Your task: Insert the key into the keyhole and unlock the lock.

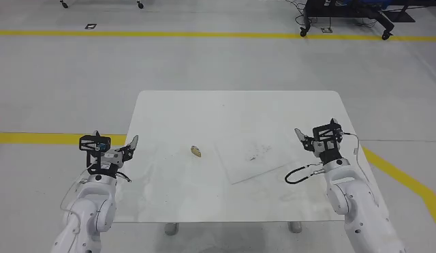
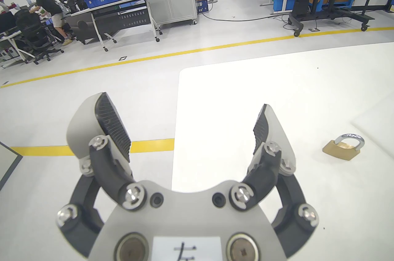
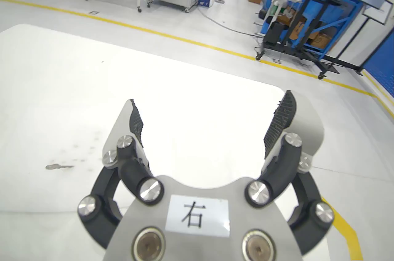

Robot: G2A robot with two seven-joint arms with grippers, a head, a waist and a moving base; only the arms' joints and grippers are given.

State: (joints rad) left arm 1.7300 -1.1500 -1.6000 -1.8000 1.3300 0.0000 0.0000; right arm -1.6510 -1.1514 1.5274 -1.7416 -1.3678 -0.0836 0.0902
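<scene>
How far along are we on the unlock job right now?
Nothing looks done: the brass padlock with silver shackle lies on the white table, the small metal key apart from it. Nothing in hand: left end effector and right end effector are open, empty. Remaining: grasp, insert, turn.

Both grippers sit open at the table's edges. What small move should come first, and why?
Probably the right gripper should reach toward the key lying flat to its left: both grippers are open and empty, and the padlock lies nearer the left gripper.
</scene>
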